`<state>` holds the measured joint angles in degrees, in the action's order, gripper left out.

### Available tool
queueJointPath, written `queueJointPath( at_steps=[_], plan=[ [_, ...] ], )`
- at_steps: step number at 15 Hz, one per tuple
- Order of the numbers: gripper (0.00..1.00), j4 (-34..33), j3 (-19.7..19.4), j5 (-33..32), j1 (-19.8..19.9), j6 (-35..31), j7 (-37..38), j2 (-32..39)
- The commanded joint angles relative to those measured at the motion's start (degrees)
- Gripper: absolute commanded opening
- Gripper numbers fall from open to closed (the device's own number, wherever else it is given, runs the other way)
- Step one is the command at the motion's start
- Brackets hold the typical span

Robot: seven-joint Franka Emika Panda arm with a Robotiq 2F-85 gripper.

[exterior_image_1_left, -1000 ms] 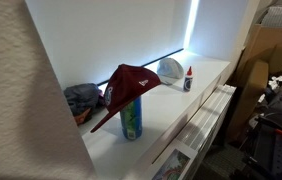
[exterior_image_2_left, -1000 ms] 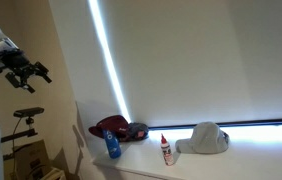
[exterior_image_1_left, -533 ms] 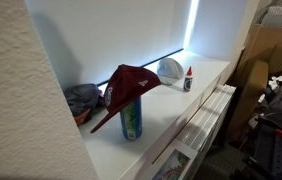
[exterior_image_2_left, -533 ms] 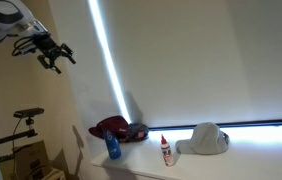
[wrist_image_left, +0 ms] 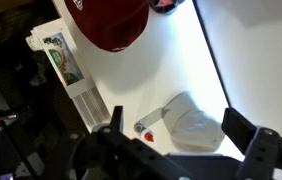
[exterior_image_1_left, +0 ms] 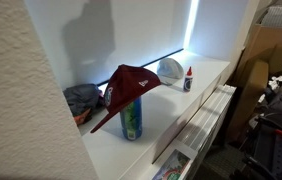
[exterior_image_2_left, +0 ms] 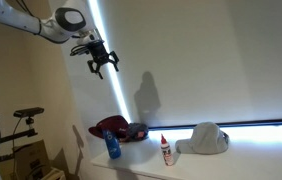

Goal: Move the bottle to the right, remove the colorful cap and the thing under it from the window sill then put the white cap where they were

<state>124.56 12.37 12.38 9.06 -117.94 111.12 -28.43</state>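
The colorful cap is dark red and rests on a blue-green cylinder, the thing under it, on the white window sill. In both exterior views the white cap lies further along, with the tiny red-topped bottle beside it. My gripper hangs open and empty high above the sill, over the white cap and bottle. The wrist view looks down between the spread fingers of the gripper at the white cap and bottle. The dark red cap hides the cylinder there.
A grey-blue fabric bundle lies behind the dark red cap by the wall. A slatted white panel runs under the sill's front edge. Cardboard boxes and clutter stand past the sill's end. A small camera on a stand is near the arm's base.
My arm has swung from the far edge of the exterior view across to above the sill, and its shadow now falls on the blind. The jaws stayed open. Nothing on the sill moved.
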Motion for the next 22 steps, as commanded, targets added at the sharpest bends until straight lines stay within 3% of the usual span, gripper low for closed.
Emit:
queueJointPath(
  at_steps=[1, 2, 3, 9, 11, 14, 17, 18, 22],
  plan=[
    [1.00, 7.02, -3.40, 1.47, -1.44, -3.40, 3.74, 5.06],
    [1.00, 8.73, -3.89, 1.75, -1.70, -3.45, 5.00, 5.72],
    [1.00, 5.10, -4.47, -0.26, -2.24, -1.81, 2.83, 5.45],
    [1.00, 7.87, -4.85, 0.08, -2.84, -2.86, 4.74, 6.63],
    [1.00, 7.39, -4.39, -3.43, -0.10, -7.59, 11.14, 9.11],
    [1.00, 7.23, -7.75, -8.71, 2.77, -13.91, 15.94, 13.48],
    [1.00, 6.35, -11.83, -13.61, 5.38, -15.53, 20.95, 18.52],
    [1.00, 7.75, -11.90, -11.82, 2.55, -14.51, 17.84, 14.90],
    [1.00, 7.07, -14.11, -12.86, 3.63, -15.26, 19.01, 18.44]
  ],
)
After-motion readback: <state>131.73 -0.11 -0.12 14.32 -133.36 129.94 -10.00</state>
